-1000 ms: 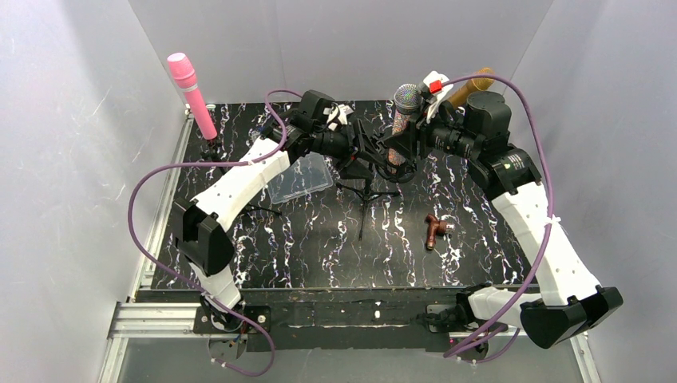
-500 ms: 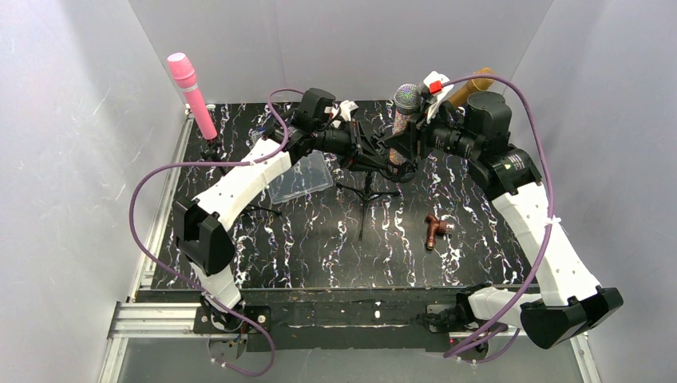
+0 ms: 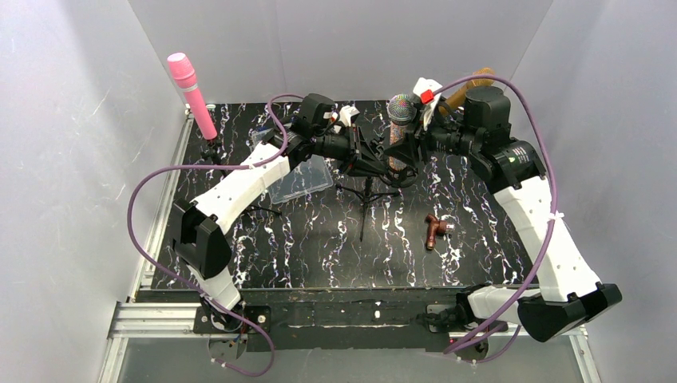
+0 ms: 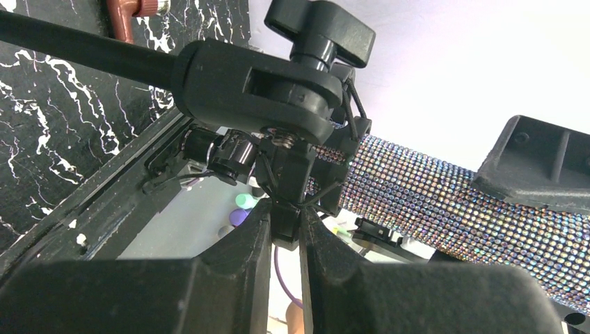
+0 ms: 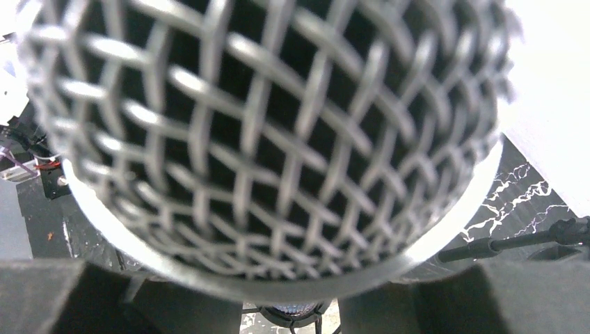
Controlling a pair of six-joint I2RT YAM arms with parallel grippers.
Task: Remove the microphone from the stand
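The microphone (image 3: 401, 108) has a rhinestone body (image 4: 445, 195) and a mesh head (image 5: 264, 132), and sits upright in the clip of a black tripod stand (image 3: 366, 191). My left gripper (image 3: 369, 156) reaches in from the left and is shut on the small black tab under the stand's clip joint (image 4: 257, 90), its jaws pinched around it (image 4: 285, 229). My right gripper (image 3: 409, 147) comes from the right. Its fingers stand on either side of the microphone body below the head (image 5: 292, 303), closed on it. One right pad (image 4: 536, 160) presses on the sparkling body.
A pink microphone (image 3: 192, 92) stands on a small stand at the back left. A clear plastic box (image 3: 302, 177) lies under my left forearm. A brown fitting (image 3: 435, 230) lies right of the tripod legs. A gold microphone (image 3: 473, 82) leans at the back right.
My left gripper has closed on the stand's clip. The microphone head and my right gripper have shifted slightly left.
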